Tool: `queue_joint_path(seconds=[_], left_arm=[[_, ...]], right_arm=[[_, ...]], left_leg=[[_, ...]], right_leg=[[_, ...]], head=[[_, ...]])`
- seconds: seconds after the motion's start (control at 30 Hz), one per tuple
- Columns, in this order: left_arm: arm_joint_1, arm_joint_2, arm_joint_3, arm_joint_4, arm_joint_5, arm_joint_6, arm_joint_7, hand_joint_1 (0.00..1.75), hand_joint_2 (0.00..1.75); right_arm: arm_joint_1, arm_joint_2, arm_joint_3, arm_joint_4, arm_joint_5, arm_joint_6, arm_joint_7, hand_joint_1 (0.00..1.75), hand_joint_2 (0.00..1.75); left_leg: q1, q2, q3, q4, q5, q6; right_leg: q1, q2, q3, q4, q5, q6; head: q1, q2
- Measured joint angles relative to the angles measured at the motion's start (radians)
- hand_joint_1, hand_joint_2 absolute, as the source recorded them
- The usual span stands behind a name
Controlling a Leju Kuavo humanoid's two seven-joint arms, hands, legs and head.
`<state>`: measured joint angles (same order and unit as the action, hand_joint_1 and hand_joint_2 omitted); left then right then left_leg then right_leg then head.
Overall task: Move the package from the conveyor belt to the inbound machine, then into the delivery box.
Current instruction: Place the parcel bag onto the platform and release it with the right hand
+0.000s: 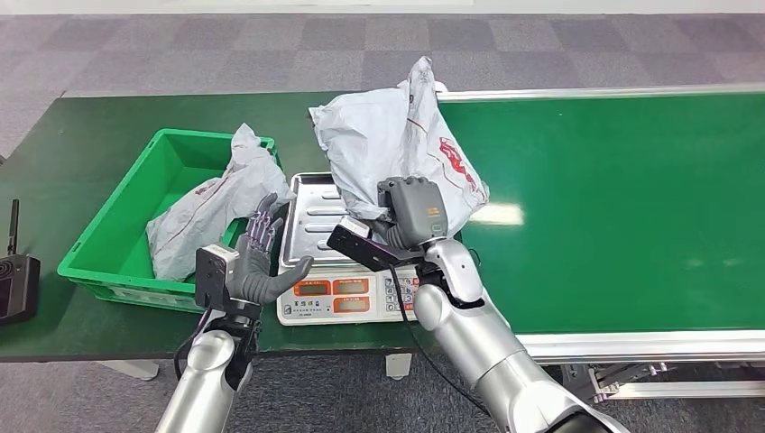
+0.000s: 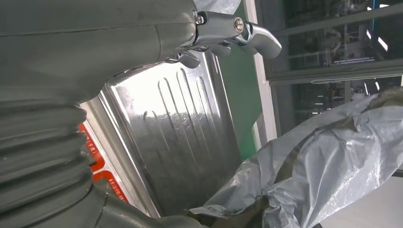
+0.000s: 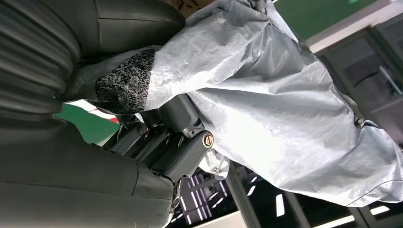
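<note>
Dangling package point(image 1: 397, 149) in right robot hand point(image 1: 410, 212) above scale tray point(image 1: 311, 221)

silver arms, grey ribbed wrist covers, black cables

Dark green table point(image 1: 63, 135) on grey-purple carpet tiles point(image 1: 225, 45). Black handheld device point(image 1: 16, 280) at table's left edge. Glare patch on surface right of table.

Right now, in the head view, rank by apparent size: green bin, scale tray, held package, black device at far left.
1. Green bin
2. Held package, raised nearer the camera, so possibly overstated
3. Scale tray, partly covered
4. Black device
</note>
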<state>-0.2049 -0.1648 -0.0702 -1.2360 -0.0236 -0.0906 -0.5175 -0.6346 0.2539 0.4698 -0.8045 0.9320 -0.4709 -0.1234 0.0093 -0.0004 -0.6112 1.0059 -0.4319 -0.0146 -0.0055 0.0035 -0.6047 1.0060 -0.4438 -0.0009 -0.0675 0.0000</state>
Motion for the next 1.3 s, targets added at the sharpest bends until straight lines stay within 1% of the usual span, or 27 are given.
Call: queue_joint_path(seconds=[0.07, 0.1, 0.2, 0.23, 0.33, 0.53, 0.77, 0.83, 0.9, 1.0, 1.1, 1.17, 1.3], left_arm=[[-0.001, 0.0, 0.0, 0.0, -0.001, 0.0, 0.0, 0.0, 1.75], [-0.001, 0.0, 0.0, 0.0, -0.002, 0.0, 0.001, 0.0, 1.75], [-0.005, 0.0, 0.0, 0.0, -0.008, -0.002, 0.004, 0.0, 1.75], [-0.006, 0.0, 0.0, -0.001, -0.01, -0.002, 0.005, 0.0, 1.75], [-0.007, -0.001, 0.001, -0.001, -0.016, -0.003, 0.009, 0.0, 1.75], [-0.006, -0.001, 0.007, -0.002, -0.02, -0.004, 0.011, 0.0, 1.75], [-0.006, -0.001, 0.017, -0.003, -0.021, -0.003, 0.011, 0.0, 1.75], [-0.006, -0.001, 0.017, -0.005, -0.028, 0.008, 0.009, 0.0, 1.75], [-0.006, -0.001, 0.017, -0.007, -0.039, 0.035, 0.002, 0.0, 1.75], [-0.006, -0.001, 0.019, -0.01, -0.051, 0.076, -0.008, 0.0, 1.75], [-0.006, -0.001, 0.021, -0.012, -0.066, 0.113, -0.019, 0.0, 1.75], [-0.007, -0.001, 0.023, -0.014, -0.07, 0.124, -0.021, 0.0, 1.75], [-0.007, -0.001, 0.024, -0.016, -0.072, 0.127, -0.021, 0.0, 1.75]], right_arm=[[-0.002, 0.005, 0.029, 0.0, -0.018, 0.018, -0.007, 1.75, 1.75], [-0.004, 0.009, 0.044, 0.0, -0.026, 0.029, -0.009, 1.44, 1.75], [-0.009, 0.02, 0.083, 0.0, -0.054, 0.058, 0.001, 0.14, 1.75], [-0.011, 0.023, 0.093, 0.0, -0.066, 0.068, 0.007, 0.0, 1.75], [-0.015, 0.026, 0.107, 0.0, -0.129, 0.109, 0.012, 0.0, 1.75], [-0.016, 0.024, 0.103, 0.0, -0.332, 0.193, -0.051, 0.0, 1.75], [-0.019, 0.016, 0.092, 0.0, -0.432, 0.25, -0.079, 0.0, 1.75], [-0.02, 0.01, 0.082, 0.0, -0.492, 0.275, -0.109, 0.0, 1.75], [-0.02, 0.002, 0.065, -0.001, -0.577, 0.299, -0.158, 0.0, 1.75], [-0.02, -0.011, 0.032, -0.005, -0.686, 0.314, -0.23, 0.0, 1.75], [-0.015, -0.022, -0.004, -0.013, -0.801, 0.339, -0.281, 0.0, 1.75], [-0.014, -0.028, -0.025, -0.018, -0.839, 0.348, -0.297, 0.0, 1.75], [-0.011, -0.035, -0.046, -0.02, -0.848, 0.352, -0.299, 0.0, 1.75]], left_leg=[[0.0, 0.0, 0.0, 0.0, 0.0, 0.0], [0.0, 0.0, 0.0, 0.0, 0.0, 0.0], [0.0, 0.0, 0.0, 0.0, 0.0, 0.0], [0.0, 0.0, 0.0, 0.0, 0.0, 0.0], [0.0, 0.0, 0.0, 0.0, 0.0, 0.0], [0.0, 0.0, 0.0, 0.0, 0.0, 0.0], [0.0, 0.0, 0.0, 0.0, 0.0, 0.0], [0.0, 0.0, 0.0, 0.0, 0.0, 0.0], [0.0, 0.0, 0.0, 0.0, 0.0, 0.0], [0.0, 0.0, 0.0, 0.0, 0.0, 0.0], [0.0, 0.0, 0.0, 0.0, 0.0, 0.0], [0.0, 0.0, 0.0, 0.0, 0.0, 0.0], [0.0, 0.0, 0.0, 0.0, 0.0, 0.0]], right_leg=[[0.0, 0.0, 0.0, 0.0, 0.0, 0.0], [0.0, 0.0, 0.0, 0.0, 0.0, 0.0], [0.0, 0.0, 0.0, 0.0, 0.0, 0.0], [0.0, 0.0, 0.0, 0.0, 0.0, 0.0], [0.0, 0.0, 0.0, 0.0, 0.0, 0.0], [0.0, 0.0, 0.0, 0.0, 0.0, 0.0], [0.0, 0.0, 0.0, 0.0, 0.0, 0.0], [0.0, 0.0, 0.0, 0.0, 0.0, 0.0], [0.0, 0.0, 0.0, 0.0, 0.0, 0.0], [0.0, 0.0, 0.0, 0.0, 0.0, 0.0], [0.0, 0.0, 0.0, 0.0, 0.0, 0.0], [0.0, 0.0, 0.0, 0.0, 0.0, 0.0], [0.0, 0.0, -0.001, 0.0, 0.0, 0.0]], head=[[0.0, 0.0], [0.0, 0.0], [0.0, 0.0], [0.0, 0.0], [0.0, 0.0], [0.0, 0.0], [0.0, 0.0], [0.0, 0.0], [0.0, 0.0], [0.0, 0.0], [0.0, 0.0], [0.0, 0.0], [0.0, 0.0]])
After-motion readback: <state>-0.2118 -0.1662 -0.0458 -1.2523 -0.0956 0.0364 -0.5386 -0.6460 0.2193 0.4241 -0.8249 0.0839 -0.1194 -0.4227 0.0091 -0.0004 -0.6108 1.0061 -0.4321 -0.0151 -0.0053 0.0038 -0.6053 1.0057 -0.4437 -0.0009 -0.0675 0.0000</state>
